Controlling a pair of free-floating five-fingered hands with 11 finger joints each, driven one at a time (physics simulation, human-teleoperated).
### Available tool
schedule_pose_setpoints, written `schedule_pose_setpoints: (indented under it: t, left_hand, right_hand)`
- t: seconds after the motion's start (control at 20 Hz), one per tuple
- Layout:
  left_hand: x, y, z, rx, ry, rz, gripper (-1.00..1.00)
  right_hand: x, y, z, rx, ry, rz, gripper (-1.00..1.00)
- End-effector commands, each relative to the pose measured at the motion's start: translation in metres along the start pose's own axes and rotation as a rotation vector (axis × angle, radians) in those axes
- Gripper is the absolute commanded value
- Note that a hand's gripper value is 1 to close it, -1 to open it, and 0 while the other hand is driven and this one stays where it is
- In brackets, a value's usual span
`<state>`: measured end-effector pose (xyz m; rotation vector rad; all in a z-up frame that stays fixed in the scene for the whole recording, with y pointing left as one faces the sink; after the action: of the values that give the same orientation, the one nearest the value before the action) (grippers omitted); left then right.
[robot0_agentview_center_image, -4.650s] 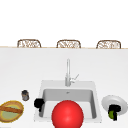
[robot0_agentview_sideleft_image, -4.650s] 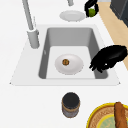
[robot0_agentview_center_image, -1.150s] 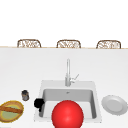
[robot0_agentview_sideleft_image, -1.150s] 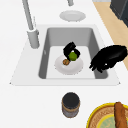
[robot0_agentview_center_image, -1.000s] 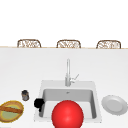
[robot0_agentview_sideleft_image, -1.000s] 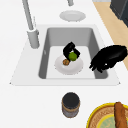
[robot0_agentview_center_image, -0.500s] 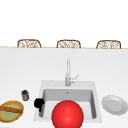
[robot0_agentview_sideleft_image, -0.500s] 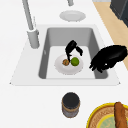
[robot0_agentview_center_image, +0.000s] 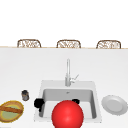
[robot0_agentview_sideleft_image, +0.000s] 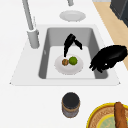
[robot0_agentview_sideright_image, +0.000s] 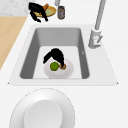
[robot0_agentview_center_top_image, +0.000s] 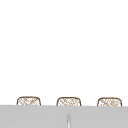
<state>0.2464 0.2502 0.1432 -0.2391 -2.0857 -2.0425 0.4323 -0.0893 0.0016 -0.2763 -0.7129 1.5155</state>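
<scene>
Reaching down into the sink (robot0_agentview_sideleft_image: 25, 72), the right hand (robot0_agentview_sideleft_image: 70, 42) hangs over a plate (robot0_agentview_sideleft_image: 75, 70) on the basin floor. Its fingers are loose and spread, pointing downward, and clasp nothing. A lime (robot0_agentview_sideleft_image: 73, 60) and a small brown ball (robot0_agentview_sideleft_image: 65, 62) sit side by side on that plate, touching or nearly so, with the lime on the side nearer the front of the sink.

Both things are round and would likely roll at a nudge. Any move of this hand is best made straight up and down, with the fingers kept off the lime and the thumb held wide of the basin wall. The plate's shallow rim looks like little help against a sideways push.

The left hand (robot0_agentview_sideleft_image: 110, 57) hovers over the sink's front left corner, fingers slack and drooping, holding nothing.

Whether a fingertip rests on the brown ball or stops just above it is not clear, even in the right side view, where the hand overlaps only the brown ball. What the brown ball is I cannot tell. In the front view a large red ball (robot0_agentview_center_image: 67, 114) covers the basin floor. The bowl (robot0_agentview_sideleft_image: 96, 117) beside the jar (robot0_agentview_sideleft_image: 71, 103) is cut off at the frame's edge.
</scene>
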Motion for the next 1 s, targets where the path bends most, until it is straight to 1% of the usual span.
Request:
schedule_pose_setpoints:
  t: [0.0,0.1,0.2,0.25,0.3,0.4,0.45,0.7,0.8,0.95]
  left_hand:
    - [0.000,0.000,0.000,0.000,0.000,0.000,0.00]
    - [0.000,0.000,0.000,0.000,0.000,0.000,0.00]
    - [0.000,0.000,0.000,0.000,0.000,0.000,0.00]
    - [0.000,0.000,0.000,0.000,0.000,0.000,0.00]
    - [0.000,0.000,0.000,0.000,0.000,0.000,0.00]
    - [0.000,0.000,0.000,0.000,0.000,0.000,0.00]
    - [0.000,0.000,0.000,0.000,0.000,0.000,0.00]
    - [0.000,0.000,0.000,0.000,0.000,0.000,0.00]
    - [0.000,0.000,0.000,0.000,0.000,0.000,0.00]
    - [0.000,0.000,0.000,0.000,0.000,0.000,0.00]
  right_hand:
    - [0.002,-0.006,0.005,-0.001,-0.011,0.016,-1.00]
    - [0.000,-0.007,0.000,-0.005,-0.014,0.020,-1.00]
    - [0.000,-0.008,0.001,-0.017,-0.004,0.005,-1.00]
    - [0.001,-0.005,0.003,-0.004,-0.004,0.002,-1.00]
    - [0.000,-0.009,0.001,-0.016,-0.005,0.006,-1.00]
    - [0.001,-0.018,0.013,-0.071,-0.007,0.021,-1.00]
    - [0.000,-0.020,0.017,-0.076,-0.010,0.023,-1.00]
    - [-0.003,-0.026,0.026,-0.055,-0.021,0.035,-1.00]
    - [-0.003,-0.032,0.030,-0.054,-0.024,0.034,-1.00]
    - [-0.012,-0.037,0.044,-0.048,-0.024,0.022,-1.00]
